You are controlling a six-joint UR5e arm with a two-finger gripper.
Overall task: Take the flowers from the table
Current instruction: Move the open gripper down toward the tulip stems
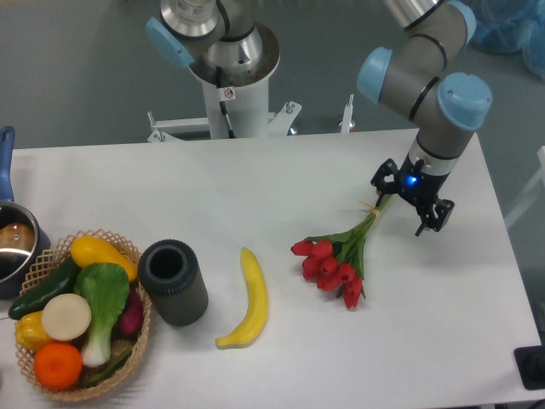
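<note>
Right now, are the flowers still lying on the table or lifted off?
Still lying on the table: the flowers are flat, blooms low at the table, stem ends below the gripper.

The bench [255, 187] is smooth matt white. The flowers [334, 260] look like glossy plastic. At left, a rough woven wicker basket [140, 328], a matt dark cylinder [174, 283], and a waxy yellow banana [249, 300] beside it.

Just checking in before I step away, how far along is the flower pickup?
Done: the gripper has come above the stem end of the flowers. In hand: nothing yet; the gripper is open. Left: lowering to the stems, the grip and the lift, since the red buds seem to rest on the table.
</note>
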